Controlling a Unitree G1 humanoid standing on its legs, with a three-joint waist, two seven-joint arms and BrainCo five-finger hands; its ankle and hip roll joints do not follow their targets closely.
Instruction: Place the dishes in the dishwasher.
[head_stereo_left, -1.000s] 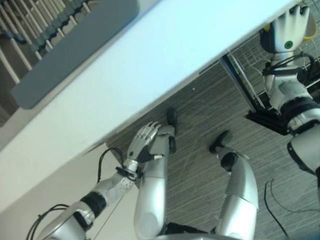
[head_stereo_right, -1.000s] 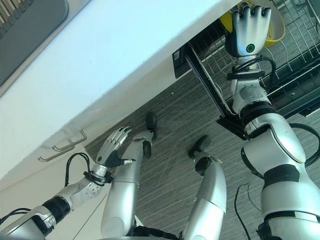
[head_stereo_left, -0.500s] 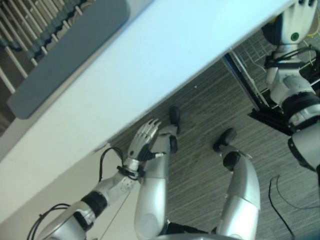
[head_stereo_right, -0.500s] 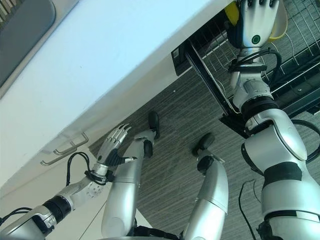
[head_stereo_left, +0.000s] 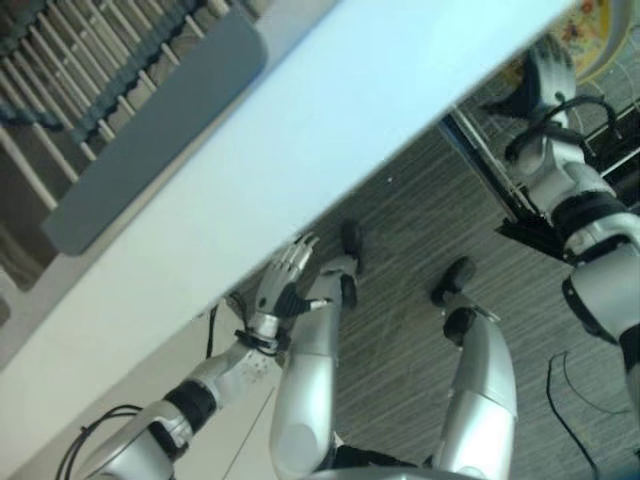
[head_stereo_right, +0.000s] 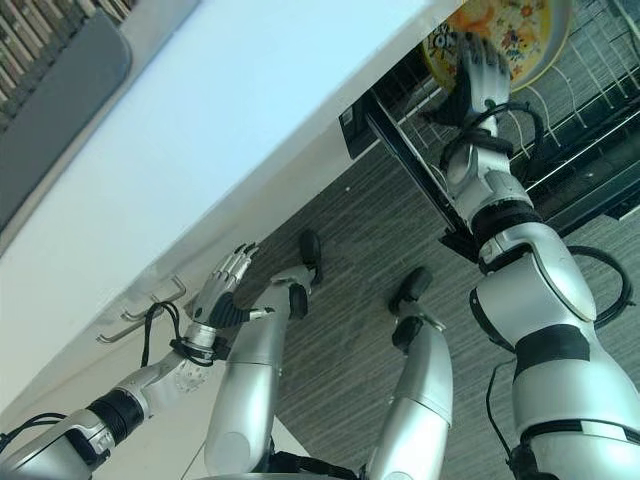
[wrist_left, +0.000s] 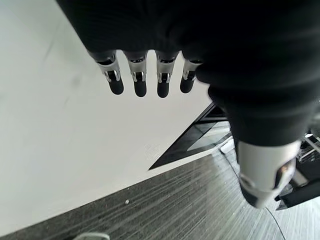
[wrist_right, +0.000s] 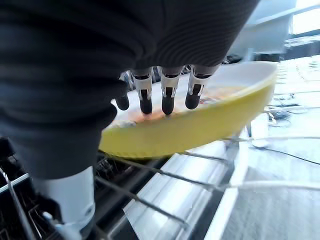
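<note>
A yellow plate (head_stereo_right: 510, 30) with a flowered face is tilted over the dishwasher's wire rack (head_stereo_right: 590, 95) at the top right. My right hand (head_stereo_right: 478, 72) is open over it, its fingers (wrist_right: 167, 97) lying across the patterned face and the thumb (wrist_right: 70, 200) below the yellow rim (wrist_right: 200, 127). Rack wires (wrist_right: 165, 175) run just beneath the plate; whether they touch it I cannot tell. My left hand (head_stereo_left: 283, 285) hangs open and idle under the white counter's edge, its fingers (wrist_left: 137, 82) straight and holding nothing.
The white counter (head_stereo_left: 330, 110) crosses the view, with a grey drying mat (head_stereo_left: 150, 130) and a slatted rack at the top left. A cabinet handle (head_stereo_right: 150, 300) sits near my left hand. The dishwasher's dark open door (head_stereo_right: 400, 150) juts over the grey striped floor (head_stereo_left: 400, 230).
My right hand has turned over and reached deeper over the rack, so the plate's patterned face now shows beside the back of the hand. The left hand has stayed put.
</note>
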